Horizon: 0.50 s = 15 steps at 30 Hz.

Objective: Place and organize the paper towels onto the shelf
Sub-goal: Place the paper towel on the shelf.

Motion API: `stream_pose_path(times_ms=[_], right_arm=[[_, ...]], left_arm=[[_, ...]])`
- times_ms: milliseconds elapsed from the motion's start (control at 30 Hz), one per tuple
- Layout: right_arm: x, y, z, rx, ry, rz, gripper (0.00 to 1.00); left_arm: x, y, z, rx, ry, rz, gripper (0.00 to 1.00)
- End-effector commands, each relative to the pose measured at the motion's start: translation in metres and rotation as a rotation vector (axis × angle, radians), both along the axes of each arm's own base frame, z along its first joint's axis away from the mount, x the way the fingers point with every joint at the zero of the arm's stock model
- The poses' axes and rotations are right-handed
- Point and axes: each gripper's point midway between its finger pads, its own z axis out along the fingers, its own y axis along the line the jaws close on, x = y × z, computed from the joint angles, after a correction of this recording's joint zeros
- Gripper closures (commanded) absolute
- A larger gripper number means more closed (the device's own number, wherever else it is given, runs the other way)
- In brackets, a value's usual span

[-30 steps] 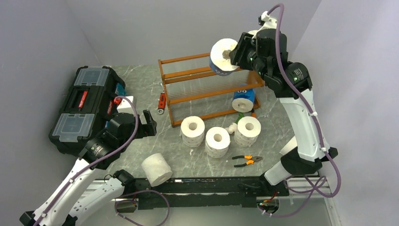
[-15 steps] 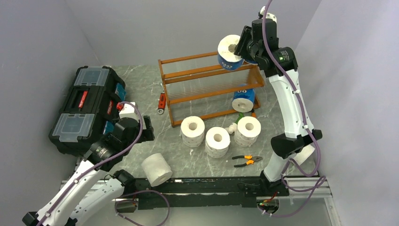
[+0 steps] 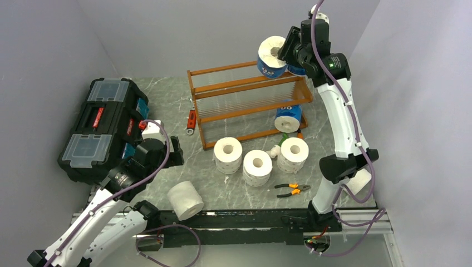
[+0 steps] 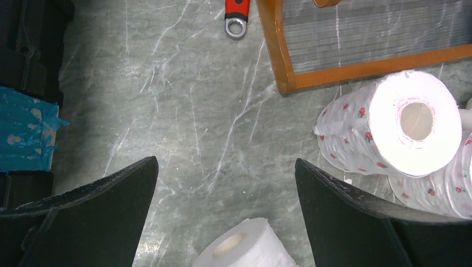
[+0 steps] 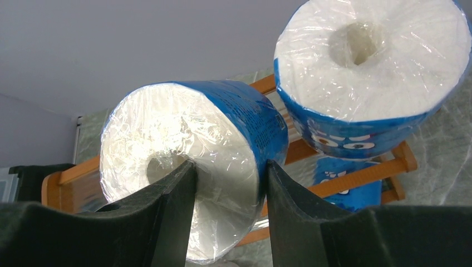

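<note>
Right wrist view: the right gripper [image 5: 222, 189] pinches a blue-wrapped roll [image 5: 189, 167], with one finger in the hollow core and the other against the outer wrapper. From the top camera, this roll [image 3: 271, 55] is held in the air above the right end of the shelf's [image 3: 222, 69] top tier, its flat end facing up and left.

A second blue roll [image 5: 373, 72] is just beside it at the top tier's right end, mostly hidden behind the arm from above. A third blue roll [image 3: 288, 118] lies at the right end of the lowest tier. No other rolls show on the shelf.

Three flower-printed rolls [image 3: 257, 165] stand upright in a loose row on the table [image 3: 167, 100], in front of the shelf. A plain white roll [image 3: 185, 199] lies on its side nearer the arm bases.

The left gripper [image 4: 225, 189] hangs over bare table with its jaws wide apart and nothing between them.

A red wrench [image 3: 191, 121] lies by the shelf's left end, and pliers [image 3: 292, 190] lie by the right arm. The black toolbox [image 3: 103, 125] sits far left with its clear lids closed; what is inside cannot be made out.
</note>
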Motion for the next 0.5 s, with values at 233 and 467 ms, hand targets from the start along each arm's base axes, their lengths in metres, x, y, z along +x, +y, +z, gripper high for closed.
stream_pose_path(times_ms=[233, 467], right_arm=[[0.0230, -0.0003, 0.0366, 0.113, -0.132, -0.005, 0.71], [0.0249, -0.0044, 0.0331, 0.112, -0.123, -0.017, 0.69]], left_arm=[[0.0061, -0.0096, 0.0031, -0.031, -0.016, -0.030, 0.01], [0.0059, -0.0093, 0.0032, -0.034, -0.019, -0.029, 0.01]])
